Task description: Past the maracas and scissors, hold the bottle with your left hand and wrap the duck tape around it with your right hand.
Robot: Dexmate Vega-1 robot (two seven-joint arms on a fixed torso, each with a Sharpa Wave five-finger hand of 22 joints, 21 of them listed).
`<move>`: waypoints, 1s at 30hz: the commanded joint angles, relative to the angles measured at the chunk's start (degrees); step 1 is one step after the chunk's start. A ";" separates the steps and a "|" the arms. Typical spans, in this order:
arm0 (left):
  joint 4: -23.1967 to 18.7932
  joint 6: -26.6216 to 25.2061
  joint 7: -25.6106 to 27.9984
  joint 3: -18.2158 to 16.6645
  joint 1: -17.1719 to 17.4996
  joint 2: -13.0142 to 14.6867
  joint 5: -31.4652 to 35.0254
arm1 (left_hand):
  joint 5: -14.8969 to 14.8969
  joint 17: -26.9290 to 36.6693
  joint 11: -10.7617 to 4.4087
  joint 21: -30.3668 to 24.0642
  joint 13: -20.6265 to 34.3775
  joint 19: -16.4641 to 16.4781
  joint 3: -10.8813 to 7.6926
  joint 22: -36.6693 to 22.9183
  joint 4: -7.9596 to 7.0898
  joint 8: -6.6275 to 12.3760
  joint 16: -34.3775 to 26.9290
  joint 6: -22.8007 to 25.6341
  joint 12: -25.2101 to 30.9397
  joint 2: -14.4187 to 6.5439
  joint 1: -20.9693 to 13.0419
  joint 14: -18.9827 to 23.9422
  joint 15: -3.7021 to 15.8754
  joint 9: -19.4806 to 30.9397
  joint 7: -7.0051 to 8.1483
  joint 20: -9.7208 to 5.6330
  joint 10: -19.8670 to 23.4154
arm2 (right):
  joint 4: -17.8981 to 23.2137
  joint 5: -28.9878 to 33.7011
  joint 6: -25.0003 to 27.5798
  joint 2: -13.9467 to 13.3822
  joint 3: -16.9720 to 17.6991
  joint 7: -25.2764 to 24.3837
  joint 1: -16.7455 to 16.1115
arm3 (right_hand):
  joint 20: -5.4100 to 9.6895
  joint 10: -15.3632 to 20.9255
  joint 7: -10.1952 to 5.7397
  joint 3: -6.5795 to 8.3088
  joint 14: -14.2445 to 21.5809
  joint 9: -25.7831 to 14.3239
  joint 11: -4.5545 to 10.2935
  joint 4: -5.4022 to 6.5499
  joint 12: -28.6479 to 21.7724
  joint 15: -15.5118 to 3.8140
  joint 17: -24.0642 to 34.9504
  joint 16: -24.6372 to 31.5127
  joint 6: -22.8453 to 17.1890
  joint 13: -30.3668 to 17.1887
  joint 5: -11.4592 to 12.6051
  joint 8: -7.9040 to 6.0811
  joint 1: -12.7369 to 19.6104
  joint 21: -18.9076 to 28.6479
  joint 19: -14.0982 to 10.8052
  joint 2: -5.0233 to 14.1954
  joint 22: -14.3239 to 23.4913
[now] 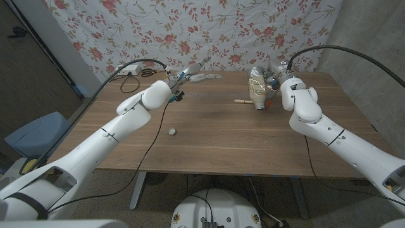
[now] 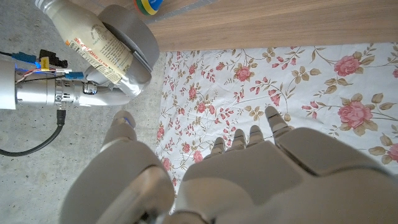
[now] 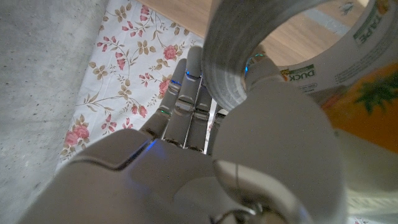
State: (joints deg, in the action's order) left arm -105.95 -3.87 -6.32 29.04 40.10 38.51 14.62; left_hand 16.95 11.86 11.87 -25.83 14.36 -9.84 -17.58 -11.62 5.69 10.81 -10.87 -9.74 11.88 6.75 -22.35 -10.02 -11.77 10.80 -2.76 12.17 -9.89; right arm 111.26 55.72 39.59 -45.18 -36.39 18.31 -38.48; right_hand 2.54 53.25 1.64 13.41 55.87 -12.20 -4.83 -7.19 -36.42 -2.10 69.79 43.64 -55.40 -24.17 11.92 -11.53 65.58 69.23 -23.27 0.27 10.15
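The bottle (image 1: 257,88) is held up at the far right of the wooden table (image 1: 215,136), its tan label showing in the left wrist view (image 2: 87,34). My right hand (image 1: 280,80) is at the bottle's right side and grips the grey duck tape roll (image 3: 230,56), thumb inside the printed core. The roll (image 2: 134,43) sits against the bottle; whether it rings the bottle I cannot tell. My left hand (image 1: 182,77) hangs over the far left of the table with fingers (image 2: 249,140) stretched out, holding nothing, well apart from the bottle.
Scissors (image 1: 147,73) lie at the far left edge beside a white cabled box. A wooden maraca handle (image 1: 242,101) lies left of the bottle. A small white cap (image 1: 172,131) sits mid-table. Flowered cloth hangs behind.
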 commanded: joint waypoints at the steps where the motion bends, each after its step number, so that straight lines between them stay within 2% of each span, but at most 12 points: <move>1: -1.59 -0.89 -0.84 -0.80 0.43 1.73 -0.75 | 0.35 0.27 0.62 0.10 0.19 -23.62 0.39 -0.24 -0.06 0.37 -0.40 -26.06 0.24 0.52 0.23 -19.56 -0.29 0.15 0.12 0.05 -21.51 | -0.35 -4.90 -3.50 -3.66 -0.90 14.63 3.62 | 3.77 9.96 -2.46 15.30 5.81 -0.52 8.13 -1.62 -0.08 -10.74 -0.26 -0.24 -9.56 -9.72 0.26 -0.33 1.68 0.24 0.60 4.65 0.14; 10: -2.29 -0.90 -1.43 -0.88 0.72 2.46 -1.06 | 0.62 0.29 0.62 0.24 0.17 -23.75 0.70 -0.27 -0.15 0.39 -0.48 -26.05 0.29 0.59 0.28 -19.63 -0.29 0.15 0.06 0.05 -21.66 | -3.42 -7.13 -4.71 -3.82 -2.34 19.42 5.84 | 4.70 9.66 -2.89 14.86 5.71 -0.54 8.00 -1.47 0.30 -10.75 -0.83 -0.64 -9.46 -9.48 0.26 -0.29 1.59 0.10 1.32 4.87 0.11; 14: -2.80 -1.45 -1.81 -1.11 0.97 2.87 -1.29 | 0.73 0.29 0.62 0.29 0.17 -23.79 0.83 -0.28 -0.19 0.40 -0.51 -26.04 0.31 0.61 0.31 -19.66 -0.28 0.16 0.05 0.05 -21.72 | -5.14 -8.77 -5.06 -3.53 -3.15 23.25 7.41 | 5.20 9.26 -3.06 14.62 5.55 -0.54 7.91 -1.43 0.42 -10.71 -0.88 -0.82 -9.37 -9.64 0.27 -0.25 1.54 -0.02 1.81 4.88 0.10; 18: -2.97 -1.67 -2.09 -1.29 1.11 3.10 -1.69 | 0.83 0.30 0.62 0.31 0.16 -23.74 0.95 -0.30 -0.23 0.36 -0.53 -26.14 0.33 0.62 0.33 -19.71 -0.28 0.16 0.02 0.05 -21.77 | -6.70 -9.70 -5.25 -3.09 -4.21 26.27 8.86 | 5.76 8.60 -3.23 13.53 5.05 -0.59 7.89 -1.31 0.78 -10.85 -2.71 -2.05 -9.07 -9.71 0.12 -0.15 1.51 -0.09 2.50 5.06 0.14; 30: -3.75 -2.16 -1.97 -1.58 1.66 3.59 -1.98 | 1.21 0.32 0.62 0.47 0.13 -23.83 1.37 -0.35 -0.39 0.41 -0.63 -26.07 0.43 0.61 0.40 -19.78 -0.26 0.16 0.01 0.05 -21.87 | -10.71 -11.05 -5.45 -2.01 -5.63 26.31 9.35 | 6.09 8.83 -3.45 12.71 5.22 -0.56 8.18 -1.46 1.27 -10.91 -3.50 -2.87 -9.14 -9.14 0.10 -0.17 2.11 0.07 2.39 5.55 0.09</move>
State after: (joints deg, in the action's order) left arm -108.92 -5.51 -8.14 27.74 41.30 41.56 13.03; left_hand 17.83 11.86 11.87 -25.40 14.37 -9.84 -16.55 -11.88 5.44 10.81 -11.31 -9.73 12.11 6.99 -22.11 -10.02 -11.77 10.80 -2.77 12.17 -9.89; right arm 104.41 46.36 34.58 -48.09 -40.46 42.77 -30.35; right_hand 2.43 53.25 1.64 13.41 55.85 -12.20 -4.82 -7.19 -35.35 -2.12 66.31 41.14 -55.39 -24.17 11.77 -11.26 65.58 69.23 -20.93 0.27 10.15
